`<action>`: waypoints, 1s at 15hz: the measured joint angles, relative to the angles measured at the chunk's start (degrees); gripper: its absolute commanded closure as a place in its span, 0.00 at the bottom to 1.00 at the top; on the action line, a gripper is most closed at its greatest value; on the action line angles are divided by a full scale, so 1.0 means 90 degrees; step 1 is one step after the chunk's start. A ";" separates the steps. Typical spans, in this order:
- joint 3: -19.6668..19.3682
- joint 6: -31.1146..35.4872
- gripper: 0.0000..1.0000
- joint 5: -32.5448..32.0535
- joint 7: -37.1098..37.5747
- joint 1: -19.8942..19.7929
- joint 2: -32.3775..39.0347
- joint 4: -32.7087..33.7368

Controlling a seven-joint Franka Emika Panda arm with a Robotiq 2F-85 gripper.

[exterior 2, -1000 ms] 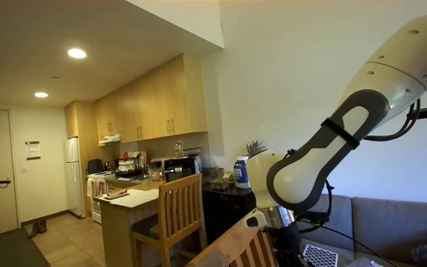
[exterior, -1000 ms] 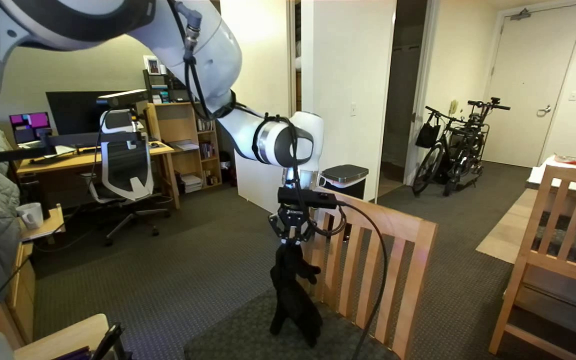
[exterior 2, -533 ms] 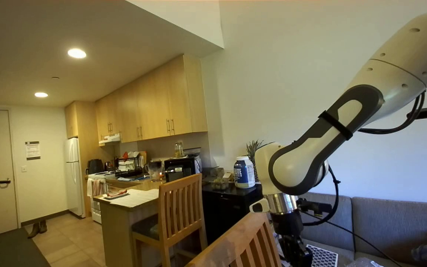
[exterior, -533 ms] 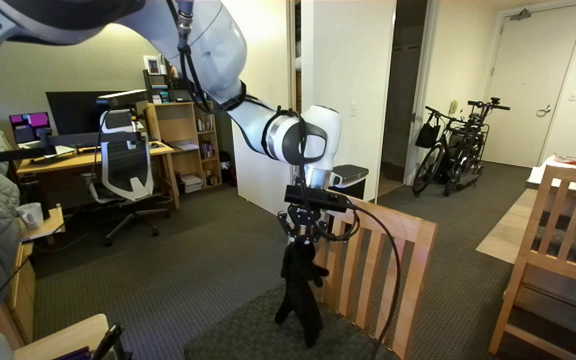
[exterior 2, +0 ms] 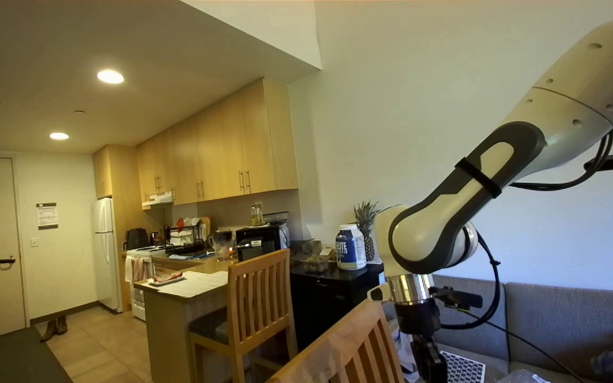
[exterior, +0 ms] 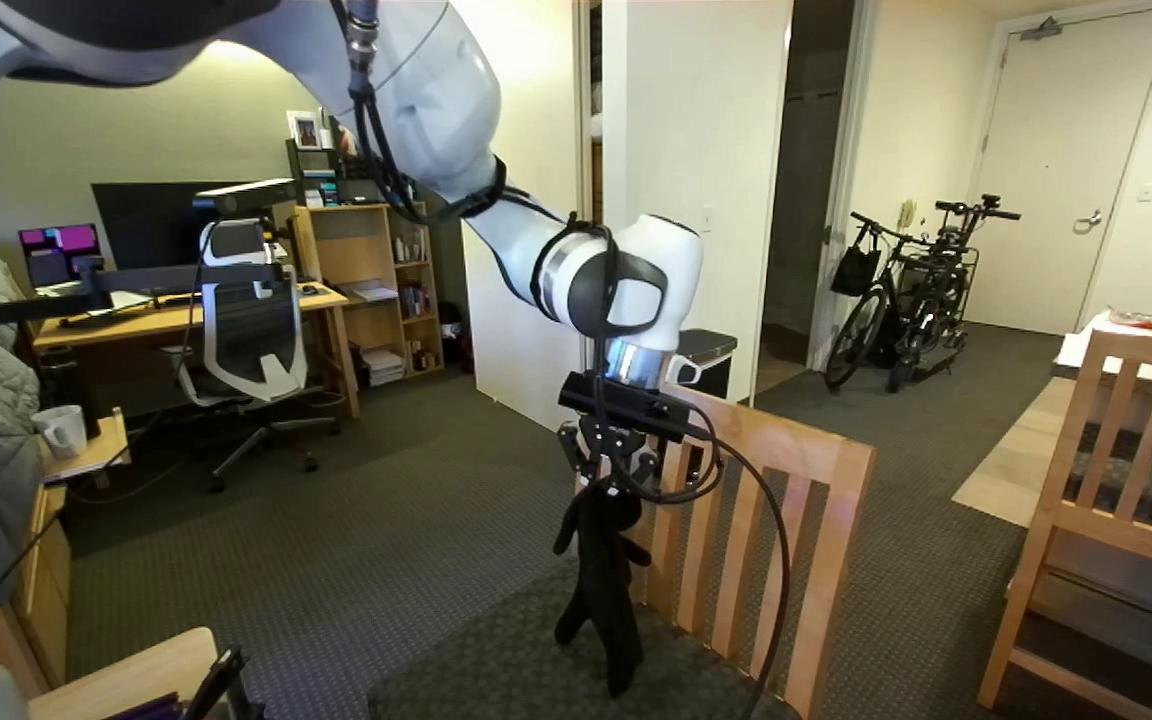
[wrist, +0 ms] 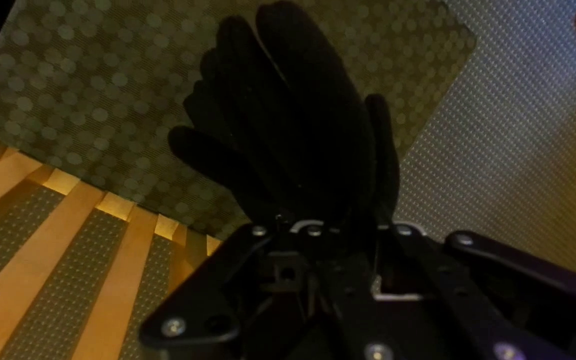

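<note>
My gripper (exterior: 608, 485) is shut on a black plush toy (exterior: 598, 585) with arms and legs. The toy hangs down over the dark seat (exterior: 476, 670) of a wooden chair, close to its slatted backrest (exterior: 776, 440). I cannot tell whether its lower end touches the seat. In the wrist view the toy reaches away from the fingertips (wrist: 340, 225) over the dotted seat (wrist: 93, 90). In an exterior view the gripper (exterior 2: 430, 361) is partly cut off by the frame's lower edge, and the toy does not show.
The chair's backrest slats (wrist: 38, 250) stand close beside the gripper. Another wooden chair (exterior: 1126, 480) is at the right. A bin (exterior: 701, 350) stands behind the backrest. A small wooden surface with pens (exterior: 136, 670) is at lower left. A grey sofa (exterior 2: 551, 314) runs along the wall.
In both exterior views the gripper has moved right with the toy held. The wrist has turned, and the hanging toy has swung and turned with it. The gripper has stayed shut.
</note>
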 measured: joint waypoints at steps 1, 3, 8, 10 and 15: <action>-0.0010 0.0000 0.96 0.0075 0.0061 -0.0009 -0.0005 -0.0003; -0.0028 0.0001 0.96 0.0216 0.0152 -0.0047 -0.0034 -0.0007; -0.0083 0.0003 0.96 0.0521 0.0224 -0.0155 -0.0160 -0.0031; -0.0103 0.0009 0.96 0.0598 0.0274 -0.0166 -0.0200 -0.0043; -0.0118 0.0042 0.96 0.0745 0.0410 -0.0166 -0.0293 -0.0116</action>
